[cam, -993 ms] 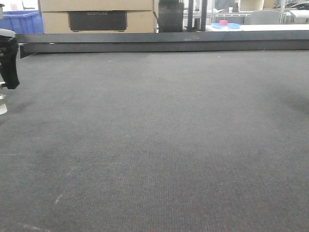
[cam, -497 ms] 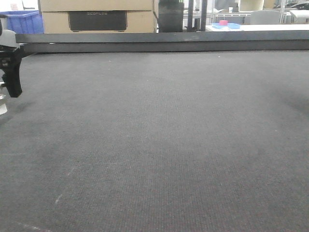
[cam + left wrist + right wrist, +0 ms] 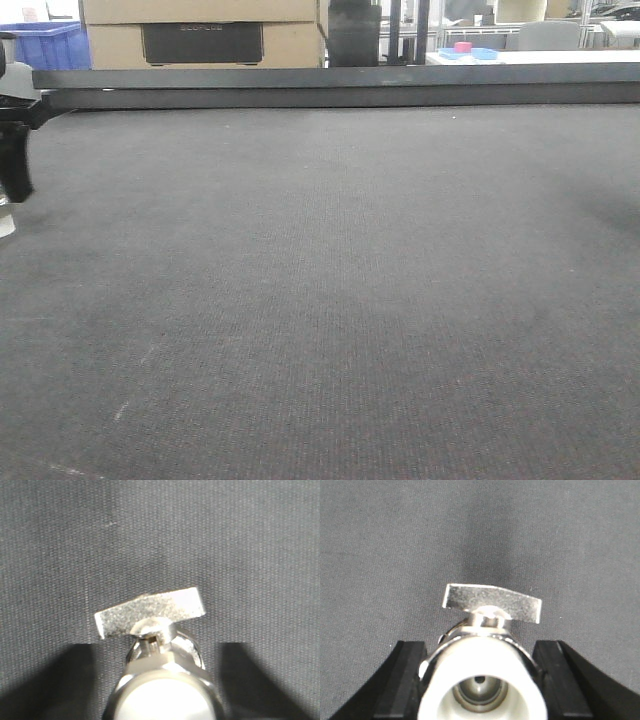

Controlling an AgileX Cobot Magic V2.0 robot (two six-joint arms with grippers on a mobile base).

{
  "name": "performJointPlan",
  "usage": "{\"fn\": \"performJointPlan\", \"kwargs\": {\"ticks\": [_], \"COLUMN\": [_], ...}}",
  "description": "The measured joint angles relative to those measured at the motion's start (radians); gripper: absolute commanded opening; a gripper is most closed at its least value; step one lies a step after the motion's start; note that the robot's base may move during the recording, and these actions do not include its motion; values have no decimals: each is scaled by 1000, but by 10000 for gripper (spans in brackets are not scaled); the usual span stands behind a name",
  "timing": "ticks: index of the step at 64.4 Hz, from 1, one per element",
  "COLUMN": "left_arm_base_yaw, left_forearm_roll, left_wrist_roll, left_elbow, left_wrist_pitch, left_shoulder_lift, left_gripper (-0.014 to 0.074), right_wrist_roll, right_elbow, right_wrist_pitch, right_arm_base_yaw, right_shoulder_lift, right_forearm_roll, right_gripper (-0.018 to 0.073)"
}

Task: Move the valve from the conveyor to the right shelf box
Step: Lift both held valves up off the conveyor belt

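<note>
Right gripper (image 3: 480, 647) clamps valve (image 3: 492, 605) over conveyor (image 3: 370, 530) — carry to shelf box remains for you. Left gripper (image 3: 155, 650) closing on second valve (image 3: 150, 615).

Soft dim light, glare-blown blurry valve (image 3: 165, 700) close-up
</note>
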Motion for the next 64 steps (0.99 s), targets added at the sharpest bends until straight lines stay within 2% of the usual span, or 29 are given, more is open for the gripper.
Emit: {"fn": "performJointPlan", "kwargs": {"ticks": [5, 17, 27, 43, 54, 64], "left_arm_base_yaw": [0, 0, 0, -67, -132, -159], "left_forearm_roll": [0, 0, 0, 4, -8, -8], "left_wrist_roll": [-1, -1, -1, -1, -1, -1], "left_elbow": [0, -4, -48, -132, -137, -137], "left_wrist_pitch": [0, 4, 67, 90, 92, 89], "left_shoulder_lift": [0, 0, -44, -238, -363, -450], "left_gripper": [-116, -111, -111, -111, -111, -111], "right_wrist_roll": [0, 0, 0, 0, 0, 0], "right_elbow": [0, 0, 0, 0, 0, 0], "right_wrist_pitch": [0, 0, 0, -11, -53, -84], "right_arm_base_yaw": [0, 0, 0, 0, 0, 0], "right_shoulder_lift": [0, 0, -4, -58, -130, -184], "right_forearm_roll": [0, 0, 0, 0, 0, 0], "right_gripper": [-159, -159, -159, -159, -159, -159]}}
